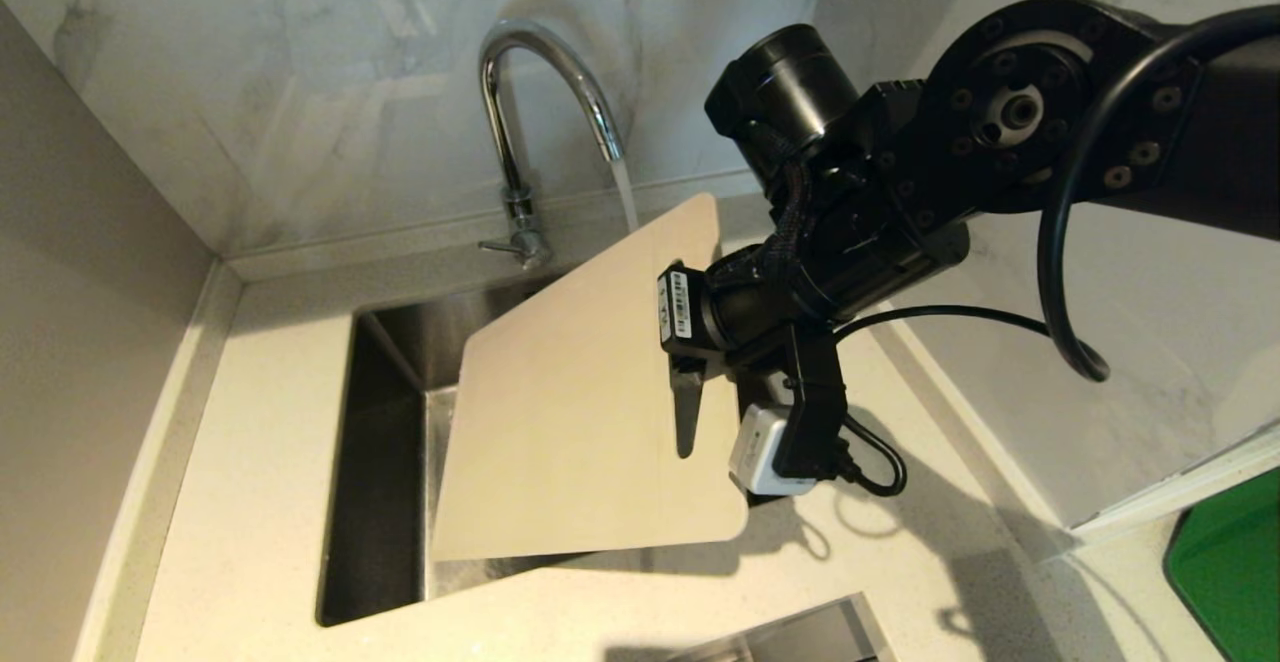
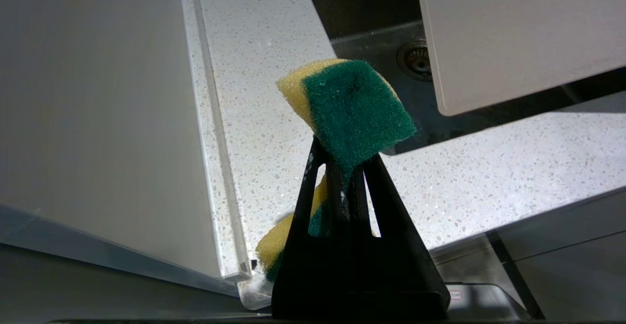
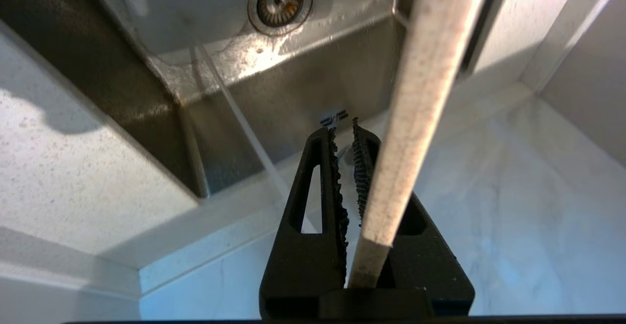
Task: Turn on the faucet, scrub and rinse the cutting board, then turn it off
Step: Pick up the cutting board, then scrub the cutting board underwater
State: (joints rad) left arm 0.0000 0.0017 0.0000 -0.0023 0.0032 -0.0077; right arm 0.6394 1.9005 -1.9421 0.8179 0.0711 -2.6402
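faucet (image 1: 520, 132): chrome gooseneck at the back edge of the sink, spout curving toward the right arm's side; small side lever (image 1: 497, 245) sticks out low on the stem.
water (image 1: 625, 192): a thin stream runs from the spout tip and falls into the sink behind the far upper edge of the cutting board.
cutting board (image 1: 570, 382): cream-beige, held tilted above the sink, far corner raised near the spout, near edge reaching over the front rim; not resting on anything visible.
right gripper (image 1: 686, 412): pinching the board at its right edge, one black finger lying across the board's upper face. in the right wrist view the board's edge (image 3: 415, 104) runs through the gripper (image 3: 349, 133), fingers closed narrowly around it.
left gripper (image 2: 342, 162): pressed together on a sponge (image 2: 352, 108), yellow foam with a green scouring face, most of it standing out past the fingertips; it hangs over the speckled surface near the sink's front corner, apart from the board. not visible in the head view.
sink (image 1: 385, 442): stainless basin set into the surface; drain strainer (image 3: 279, 1) in its floor, wet patches around it.
surface (image 1: 250, 482): pale speckled stone around the sink, marble wall behind.
green flat item (image 1: 1230, 562): at the far right, well apart from the sink.
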